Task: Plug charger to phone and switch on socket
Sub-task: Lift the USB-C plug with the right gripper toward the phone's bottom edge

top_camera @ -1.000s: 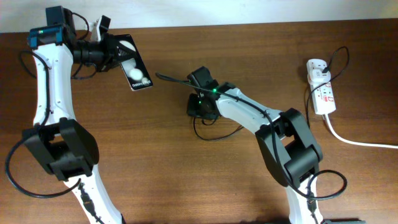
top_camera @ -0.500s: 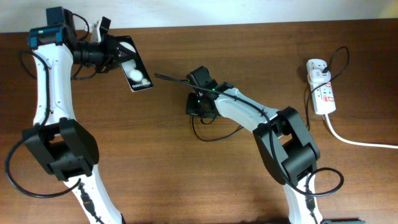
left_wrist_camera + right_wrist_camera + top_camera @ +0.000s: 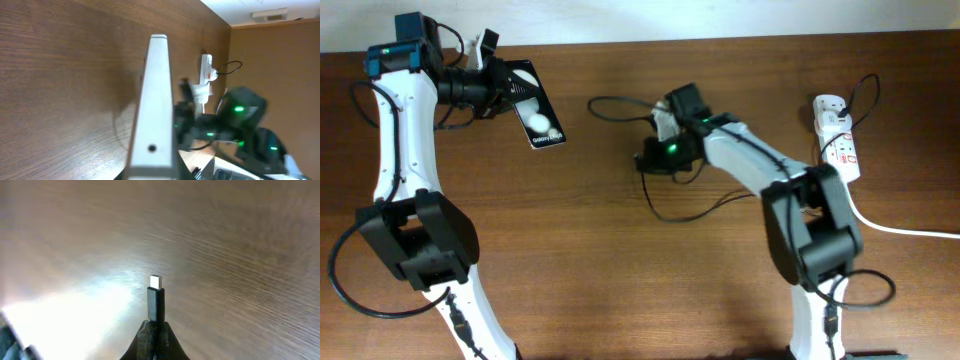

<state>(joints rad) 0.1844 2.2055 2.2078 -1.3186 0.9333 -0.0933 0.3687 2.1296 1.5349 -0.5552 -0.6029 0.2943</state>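
Note:
My left gripper [image 3: 498, 86] is shut on the black phone [image 3: 535, 108] and holds it above the table at the far left, screen up with white spots showing. In the left wrist view the phone [image 3: 156, 100] is seen edge-on, with a small port hole near the bottom. My right gripper [image 3: 660, 155] is shut on the plug end of the charger's thin black cable [image 3: 620, 101], mid-table and well right of the phone. The plug tip [image 3: 156, 296] sticks out from the shut fingers [image 3: 155, 336] over bare wood. The white socket strip [image 3: 839, 148] lies at the far right with the white adapter [image 3: 830, 108] in it.
The black charger cable loops on the table below the right arm [image 3: 685, 212]. A thick white mains cord [image 3: 890, 226] runs from the socket to the right edge. The socket [image 3: 205, 75] and the right arm [image 3: 240, 117] show beyond the phone in the left wrist view.
My right gripper has swung right and towards the far side, away from the phone, with the plug in it, and the cable has been dragged along into a new loop. The left arm and phone have not moved.

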